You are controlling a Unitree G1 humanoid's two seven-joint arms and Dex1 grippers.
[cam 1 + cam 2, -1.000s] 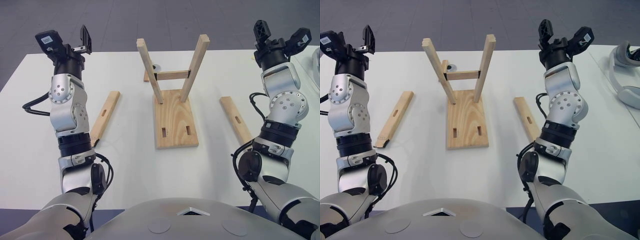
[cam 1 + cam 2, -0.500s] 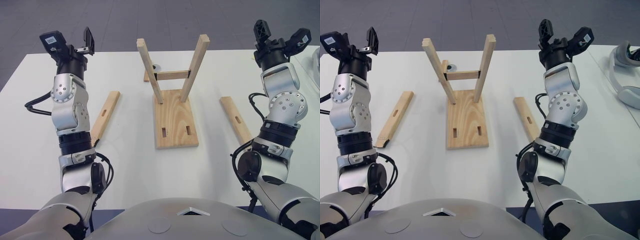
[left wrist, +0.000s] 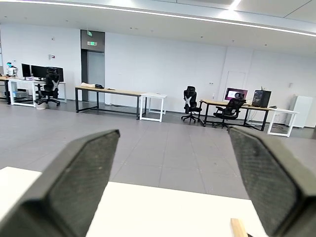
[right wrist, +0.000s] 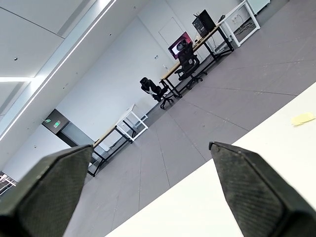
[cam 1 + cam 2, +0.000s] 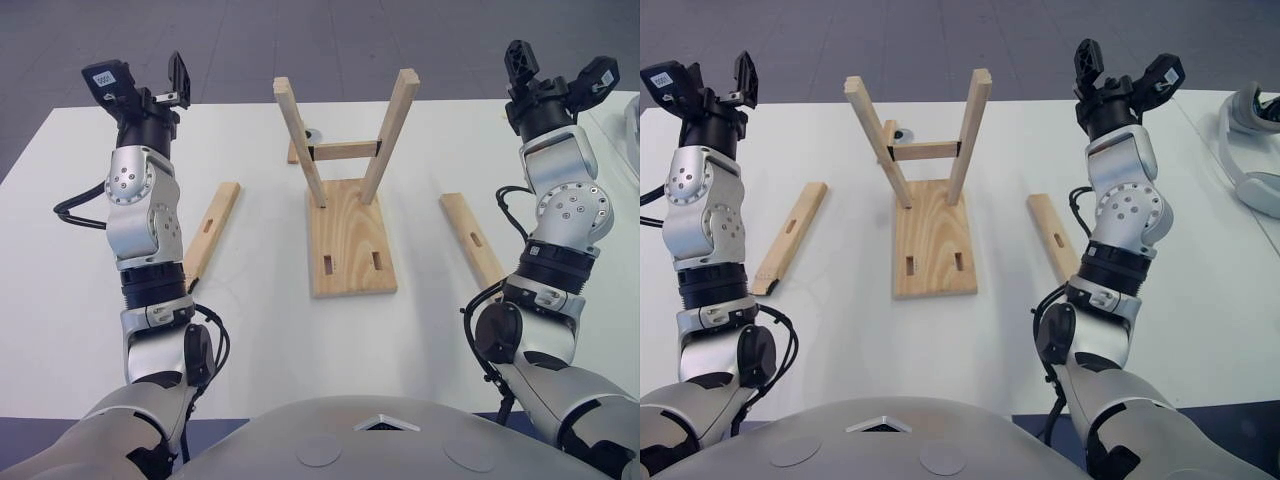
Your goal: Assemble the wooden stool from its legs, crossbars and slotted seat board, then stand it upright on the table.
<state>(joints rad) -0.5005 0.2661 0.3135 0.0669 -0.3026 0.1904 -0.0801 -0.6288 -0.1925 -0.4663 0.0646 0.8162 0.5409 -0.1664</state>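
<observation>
The slotted seat board (image 5: 348, 237) lies flat at the table's centre. Two legs (image 5: 299, 140) joined by a crossbar (image 5: 346, 151) stand in its far slots; the two near slots are bare. A loose slotted leg (image 5: 210, 230) lies to the board's left, another loose leg (image 5: 473, 241) to its right. My left gripper (image 5: 142, 82) is raised over the far left of the table, open with nothing in it. My right gripper (image 5: 560, 74) is raised over the far right, also open, nothing held. Both fingers (image 3: 79, 182) point past the table's far edge.
A small round grey object (image 5: 315, 136) sits on the table behind the standing legs. A white headset (image 5: 1255, 150) lies at the far right edge. The white table (image 5: 260, 330) has free room in front of the seat board.
My left gripper has drifted slightly right and toward the far edge. The right arm and the wooden parts have kept still.
</observation>
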